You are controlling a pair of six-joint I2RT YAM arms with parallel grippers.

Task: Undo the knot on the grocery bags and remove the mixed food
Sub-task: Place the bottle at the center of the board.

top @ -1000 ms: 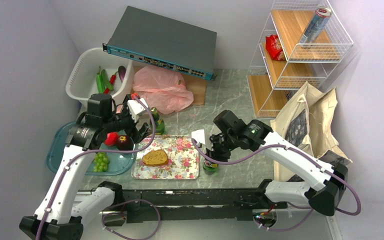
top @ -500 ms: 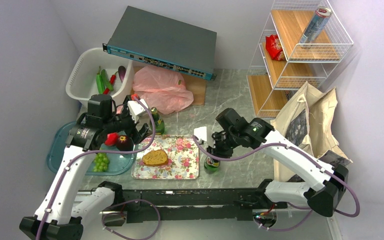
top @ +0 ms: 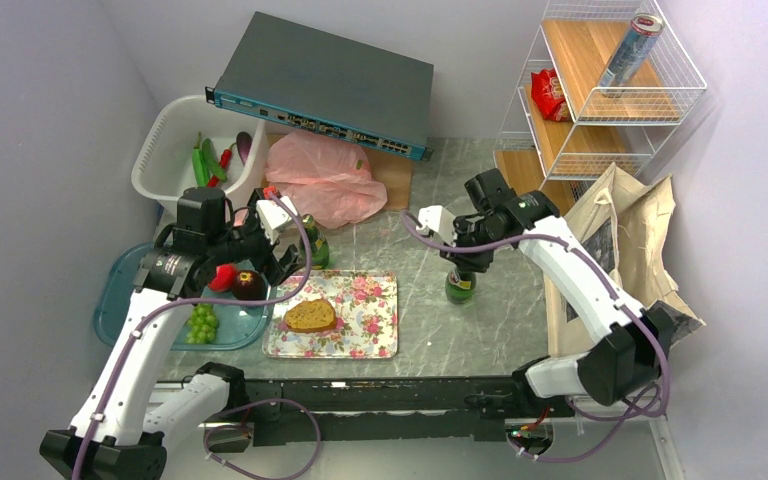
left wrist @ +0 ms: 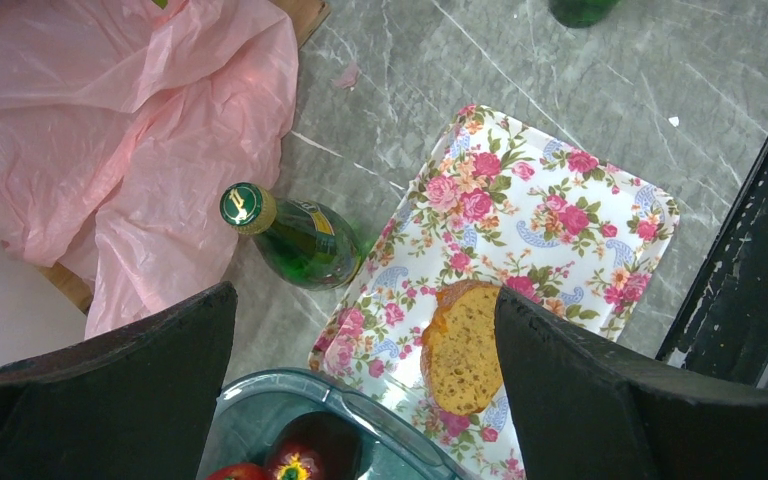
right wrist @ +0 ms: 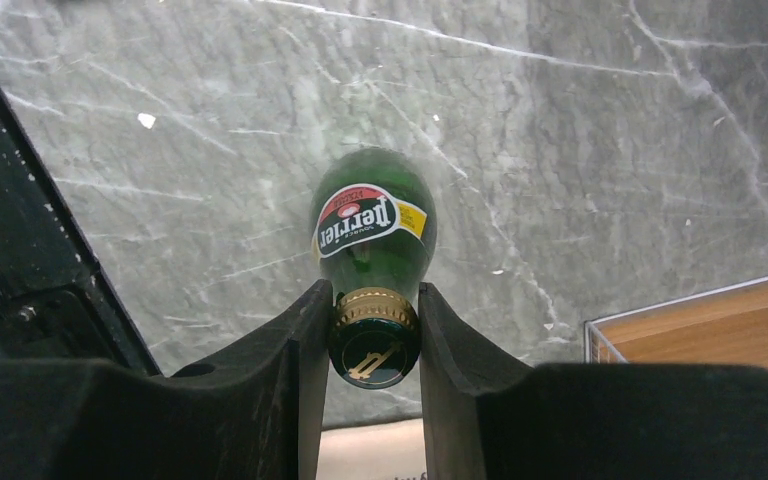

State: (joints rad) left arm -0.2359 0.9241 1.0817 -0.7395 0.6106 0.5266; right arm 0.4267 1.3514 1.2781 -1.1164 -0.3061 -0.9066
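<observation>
My right gripper (top: 460, 256) (right wrist: 373, 345) is shut on the gold-capped neck of a green glass bottle (top: 460, 288) (right wrist: 372, 225), holding it upright over the marble. My left gripper (top: 272, 258) (left wrist: 365, 385) is open and empty above the back left corner of the floral tray (top: 372, 335) (left wrist: 600, 215). A bread slice (top: 310, 316) (left wrist: 465, 345) lies on the floral tray. A second green bottle (top: 312, 246) (left wrist: 300, 245) stands by the loose pink bag (top: 325, 180) (left wrist: 110, 120); no knot shows. The canvas tote (top: 625, 240) stands at right.
The teal tray holds grapes (top: 201, 323), a plum (top: 250, 285) and a red fruit (top: 223, 278). A white basin (top: 165, 135) holds peppers and an eggplant. A network switch (top: 325, 80) lies at the back. A wire shelf (top: 600, 120) holds a can (top: 632, 50) and red packet (top: 548, 95).
My right arm has carried the green bottle from beside the floral tray's near right corner back and to the right, toward the shelf. The left arm has not moved.
</observation>
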